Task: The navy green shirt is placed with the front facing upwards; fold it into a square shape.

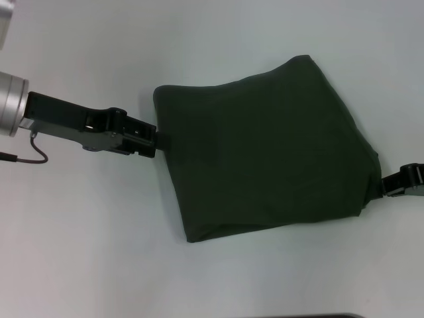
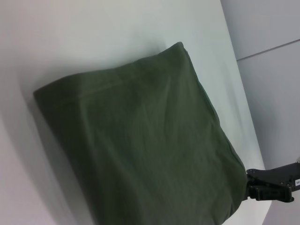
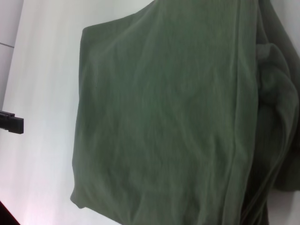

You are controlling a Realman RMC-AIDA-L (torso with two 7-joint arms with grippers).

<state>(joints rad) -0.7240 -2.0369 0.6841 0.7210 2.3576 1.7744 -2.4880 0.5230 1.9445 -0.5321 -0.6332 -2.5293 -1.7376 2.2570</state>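
Observation:
The navy green shirt (image 1: 265, 152) is folded into a rough four-sided bundle with plain dark olive cloth on top; no lettering or collar shows. It spans the space between my two grippers. My left gripper (image 1: 161, 139) is at the bundle's left edge, its fingers part open above the cloth there. At the lower right corner, my right gripper (image 1: 384, 184) pinches the cloth, which pulls to a point. The left wrist view shows the shirt (image 2: 140, 140) with the right gripper (image 2: 248, 183) on its far corner. The right wrist view shows layered folds of the shirt (image 3: 164, 117) and the left gripper (image 3: 11, 123) beyond it.
A white table (image 1: 79, 232) surrounds the shirt on all sides. A thin cable (image 1: 33, 156) loops under my left arm. A dark strip (image 1: 331, 316) shows at the table's near edge.

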